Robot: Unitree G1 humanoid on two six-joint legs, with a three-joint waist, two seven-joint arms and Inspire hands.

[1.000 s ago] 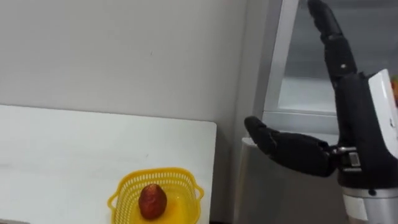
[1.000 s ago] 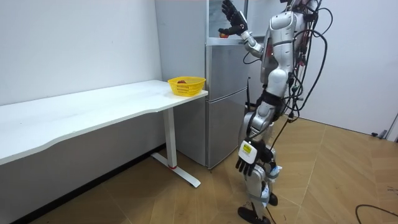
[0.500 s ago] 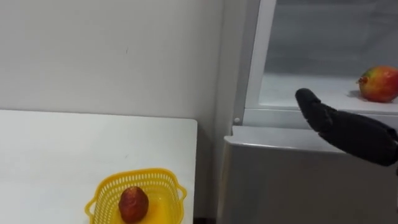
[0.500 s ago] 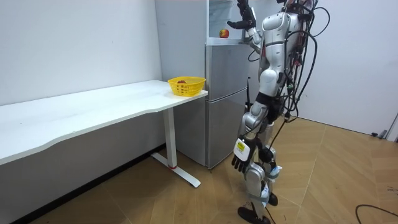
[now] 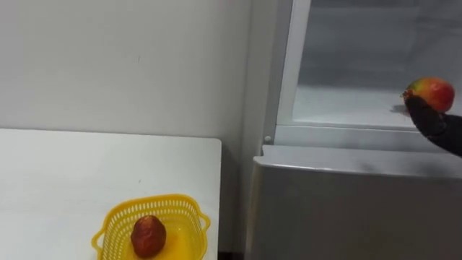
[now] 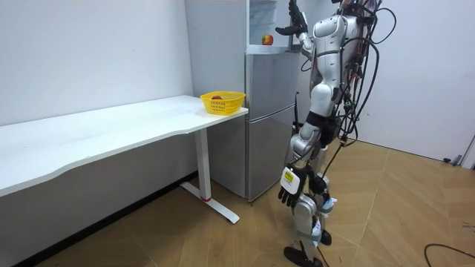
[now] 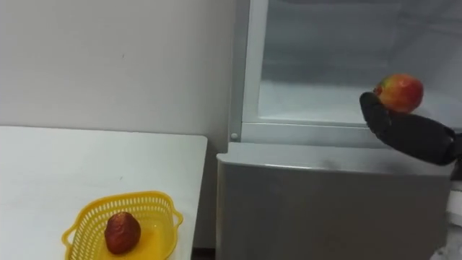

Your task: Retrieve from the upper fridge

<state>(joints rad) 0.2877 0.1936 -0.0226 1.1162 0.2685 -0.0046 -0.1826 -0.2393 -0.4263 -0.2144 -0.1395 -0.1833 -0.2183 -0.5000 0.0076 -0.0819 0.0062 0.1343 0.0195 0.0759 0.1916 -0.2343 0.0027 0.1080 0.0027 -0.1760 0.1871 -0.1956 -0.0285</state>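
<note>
Right eye view: the red-and-yellow fruit [image 7: 399, 92] is seen on the shelf [image 7: 310, 101] in the open upper part of the fridge [image 7: 325, 209], toward the right. The right hand [image 7: 408, 136] is held just in front of and below it, with the fingers stretched out and nothing gripped. Contact with the fruit cannot be told. The left hand [image 6: 289, 194] is seen low by the thigh in the room view, fingers relaxed.

The step in hand is judged to be the reach and grasp. The palm should be brought round the fruit's side rather than pushed at it, as a round fruit is likely to be rolled deeper. Fingers and thumb should be closed on opposite sides before any lift. The shelf lip should be cleared on the way out.

A yellow basket [image 5: 115, 215] with a dark red fruit [image 5: 148, 236] is set on the white table [image 5: 72, 159], a likely drop spot.
</note>
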